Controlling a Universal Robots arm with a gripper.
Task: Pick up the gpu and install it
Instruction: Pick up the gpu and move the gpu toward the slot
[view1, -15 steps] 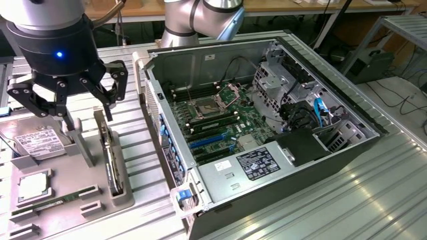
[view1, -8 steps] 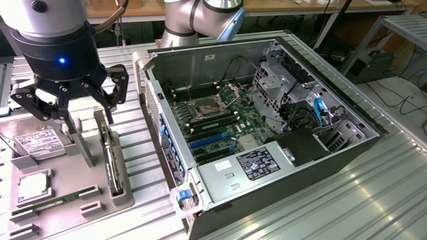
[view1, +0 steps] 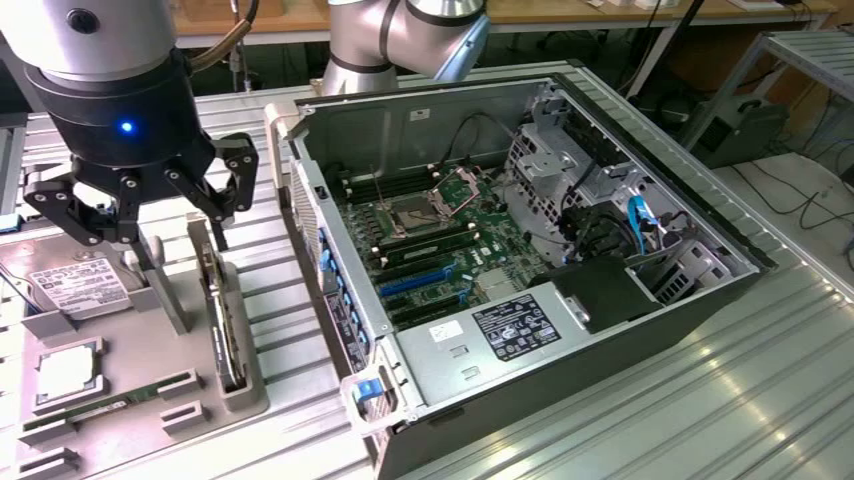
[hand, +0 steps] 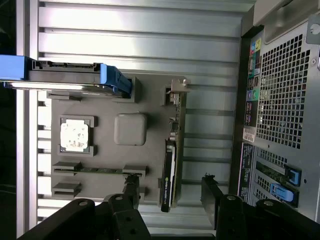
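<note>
Looks like the pick-up step to me, install not started. The pincer (view1: 150, 222) hangs wide open and empty above the grey parts tray (view1: 254, 395) on the table (view1: 667, 400). The gpu (view1: 224, 320) stands on its edge in a tray slot, roughly 5 o'clock from the pincer in the exterior view and apart from it. The open PC case (view1: 400, 130) sits at 3 o'clock of the tray. In the wrist view the fingers (hand: 131, 192) sit either side of the card's line, not touching it. My guess: the grab calls for a straight drop, fingers squared to the thin card, closing on its flat faces without tilting it.
</note>
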